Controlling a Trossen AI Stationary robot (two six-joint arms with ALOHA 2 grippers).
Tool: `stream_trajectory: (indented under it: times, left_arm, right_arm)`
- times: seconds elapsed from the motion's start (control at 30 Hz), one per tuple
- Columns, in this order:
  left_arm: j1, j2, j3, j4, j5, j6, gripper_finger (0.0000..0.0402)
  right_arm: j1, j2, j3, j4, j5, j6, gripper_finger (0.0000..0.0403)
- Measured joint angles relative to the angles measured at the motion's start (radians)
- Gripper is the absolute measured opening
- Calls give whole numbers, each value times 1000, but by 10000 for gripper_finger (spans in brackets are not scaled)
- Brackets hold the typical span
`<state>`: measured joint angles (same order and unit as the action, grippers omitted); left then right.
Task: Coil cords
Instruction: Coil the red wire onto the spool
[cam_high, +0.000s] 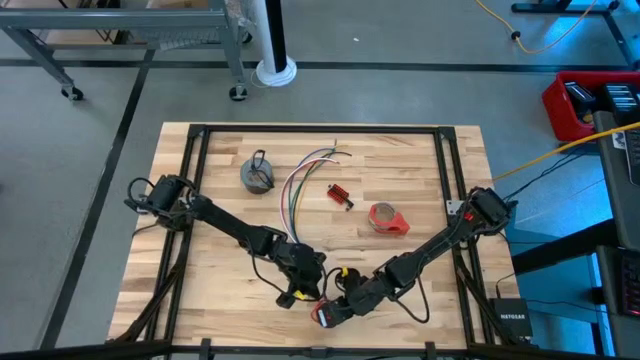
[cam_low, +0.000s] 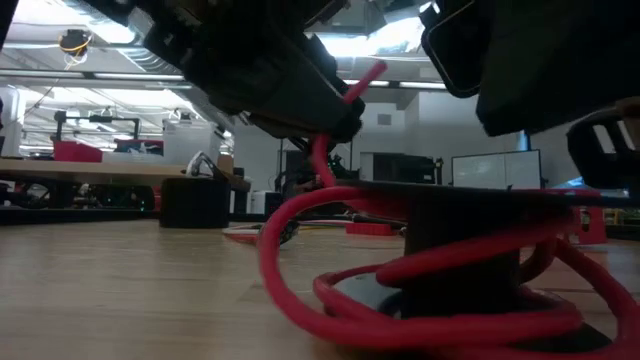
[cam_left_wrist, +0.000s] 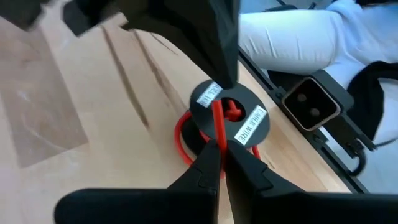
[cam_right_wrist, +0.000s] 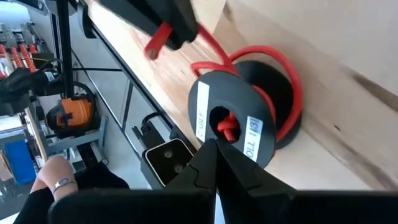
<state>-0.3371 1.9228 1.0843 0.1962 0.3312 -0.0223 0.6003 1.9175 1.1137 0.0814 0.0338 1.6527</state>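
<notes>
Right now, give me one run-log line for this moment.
left pincer: shut on red cord | right pincer: shut, at black spool | cord loose around spool | wire bundle, grey coil: untouched

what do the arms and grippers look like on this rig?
Two dark, near-black jointed arms. The left arm and right arm both trail black cables along their links. The left gripper and right gripper each end in two tapered black fingers. No markings readable on either.
</notes>
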Motion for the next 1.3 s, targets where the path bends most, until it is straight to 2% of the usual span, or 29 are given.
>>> stream_trajectory:
  times: [0.2,0.37,0.8,1.0,1.3]
  left_arm:
    - [21,0,0,32,-4,3,5]
    - [32,1,0,50,-4,21,5]
    - [45,2,0,-12,-4,72,5]
    - [23,2,0,-81,-2,69,5]
    - [-38,2,0,-77,-4,64,5]
  right_arm:
    - [-9,0,0,-5,12,5,10]
    - [-45,0,1,-67,27,70,10]
    - [-58,-1,2,-157,18,160,10]
    - [-58,-2,3,-173,25,179,10]
    - [-58,-2,3,-177,35,187,10]
